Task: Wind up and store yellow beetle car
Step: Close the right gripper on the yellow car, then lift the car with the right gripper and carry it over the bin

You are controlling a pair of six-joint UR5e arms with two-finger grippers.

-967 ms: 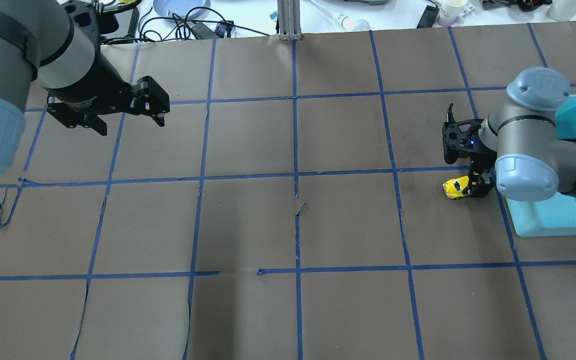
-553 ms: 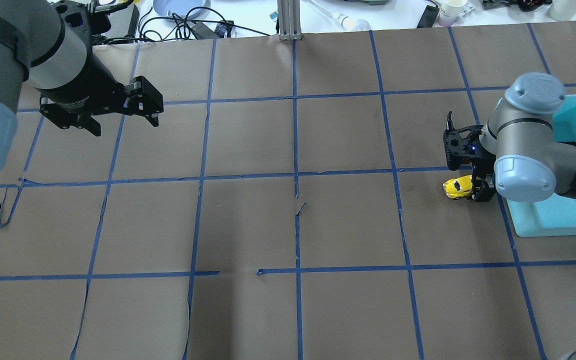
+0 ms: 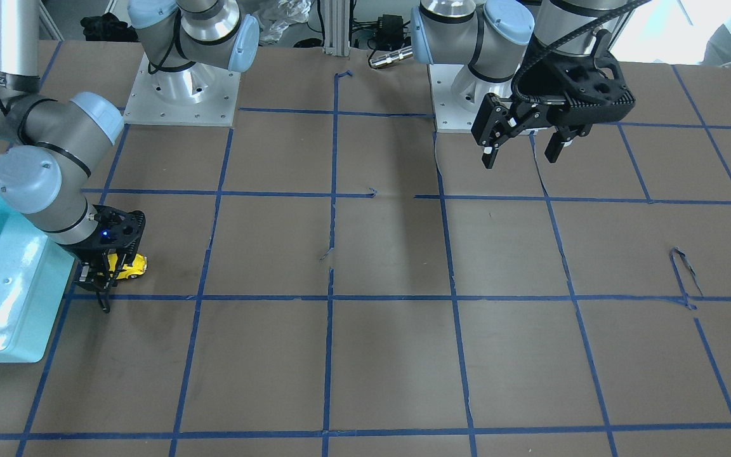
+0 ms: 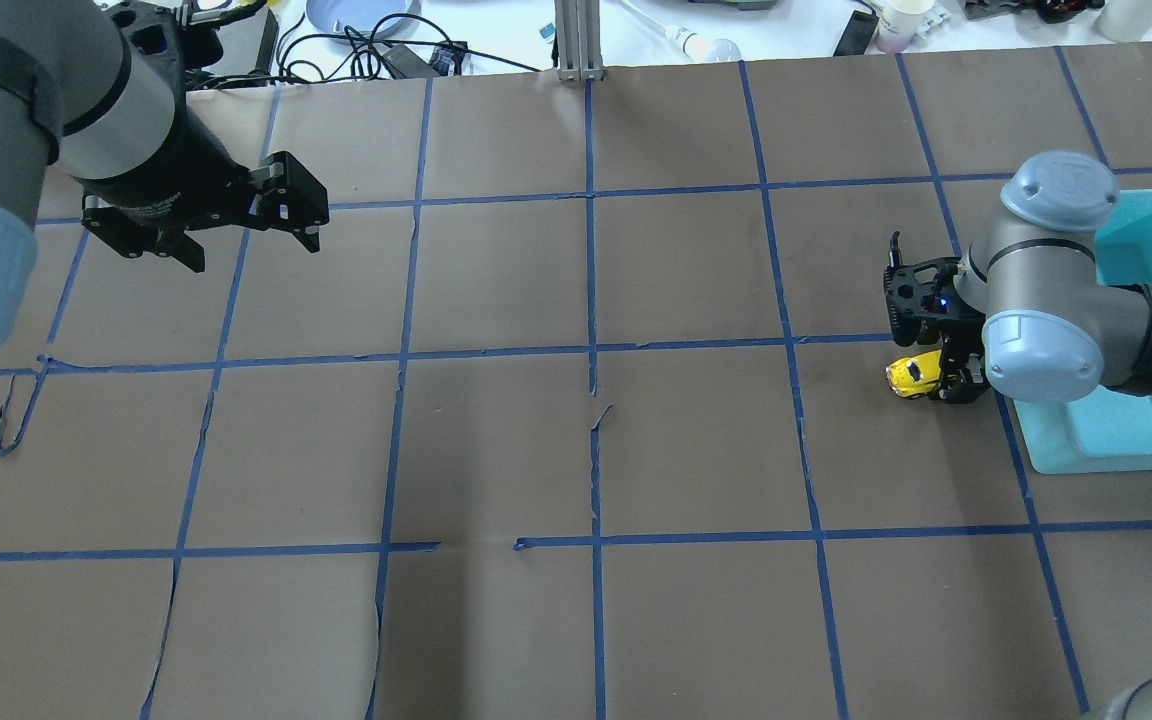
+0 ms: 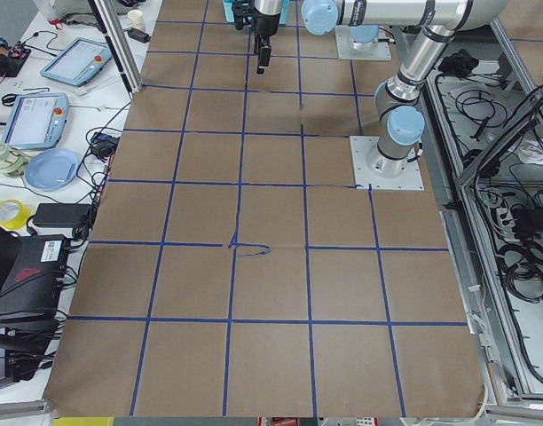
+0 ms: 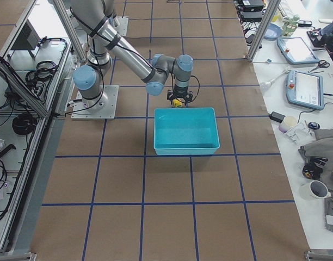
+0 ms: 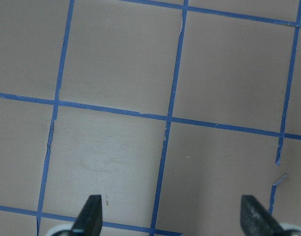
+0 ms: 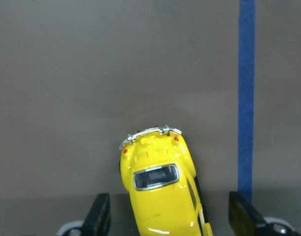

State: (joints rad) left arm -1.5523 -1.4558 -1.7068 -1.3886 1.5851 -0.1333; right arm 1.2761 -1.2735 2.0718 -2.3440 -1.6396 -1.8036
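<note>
R gripper (image 8: 169, 215) low over table (image 4: 536, 450), jaws spread wide, straddling yellow beetle car (image 8: 155, 191) w/ gaps both sides; car on its wheels btwn the fingers, rear end pointing away from wrist. Teal bin (image 4: 1136, 450) just beside it. L gripper (image 7: 171, 209) also wide, hovering above table.

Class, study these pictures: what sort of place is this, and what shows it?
Probably a robotics lab: two robot arms bolted to a table taped in a blue grid, with teach pendants and loose cables alongside.

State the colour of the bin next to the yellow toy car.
Turquoise, a plain light blue-green. The bin shows best in the exterior right view.
</note>
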